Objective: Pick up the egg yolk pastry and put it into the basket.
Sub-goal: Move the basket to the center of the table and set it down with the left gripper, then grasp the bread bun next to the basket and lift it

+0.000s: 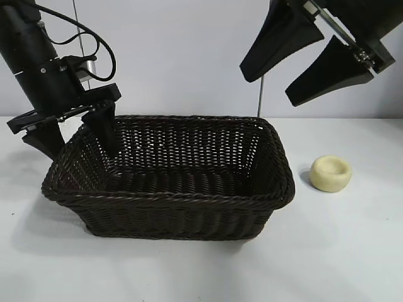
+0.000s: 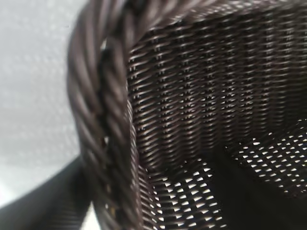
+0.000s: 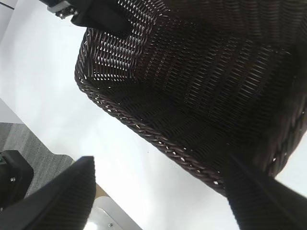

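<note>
The egg yolk pastry [image 1: 330,173], a small pale cream-yellow puck with a dimple on top, lies on the white table to the right of the basket, apart from it. The basket [image 1: 170,198], large, dark brown and woven, stands mid-table and holds nothing; it also shows in the right wrist view [image 3: 201,96]. My right gripper [image 1: 269,88] hangs high above the basket's right end and the pastry, open and empty, as the right wrist view [image 3: 158,165] also shows. My left gripper [image 1: 80,152] straddles the basket's left rim [image 2: 100,120], one finger inside, one outside, with a gap.
White table [image 1: 352,251] all round the basket, with a plain white wall behind. The table's near edge and a grey floor [image 3: 29,143] show in the right wrist view. The left gripper's fingers [image 3: 96,14] appear there at the basket's far end.
</note>
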Controlling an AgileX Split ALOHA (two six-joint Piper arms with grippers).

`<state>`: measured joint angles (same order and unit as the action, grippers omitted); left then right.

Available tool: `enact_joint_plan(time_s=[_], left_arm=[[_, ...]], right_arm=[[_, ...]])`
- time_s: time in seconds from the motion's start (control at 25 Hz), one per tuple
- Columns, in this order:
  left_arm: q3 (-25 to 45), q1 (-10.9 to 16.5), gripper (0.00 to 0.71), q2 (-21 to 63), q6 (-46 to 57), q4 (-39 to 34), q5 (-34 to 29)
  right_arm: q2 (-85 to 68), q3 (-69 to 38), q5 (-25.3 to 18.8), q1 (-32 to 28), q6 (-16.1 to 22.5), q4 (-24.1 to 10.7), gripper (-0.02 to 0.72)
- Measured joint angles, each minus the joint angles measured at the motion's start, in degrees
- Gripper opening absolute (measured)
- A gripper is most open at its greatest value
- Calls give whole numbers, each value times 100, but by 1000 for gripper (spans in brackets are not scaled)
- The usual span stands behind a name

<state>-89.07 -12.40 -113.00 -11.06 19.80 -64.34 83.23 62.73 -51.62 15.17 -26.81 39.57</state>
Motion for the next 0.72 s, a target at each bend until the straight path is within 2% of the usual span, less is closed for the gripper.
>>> enact_joint_plan(time_s=[0.2, 0.4, 0.52, 0.72], left_arm=[[0, 0, 596, 690, 32, -117, -128], [158, -14, 596, 1387, 201, 82, -317], [647, -28, 596, 1880, 221, 210, -102], [1771, -28, 596, 2392, 221, 790, 712]], right_arm=[[0, 0, 0, 0, 0, 0, 540], [0, 0, 0, 0, 0, 0, 540], [0, 0, 0, 0, 0, 0, 540], [0, 0, 0, 0, 0, 0, 540]])
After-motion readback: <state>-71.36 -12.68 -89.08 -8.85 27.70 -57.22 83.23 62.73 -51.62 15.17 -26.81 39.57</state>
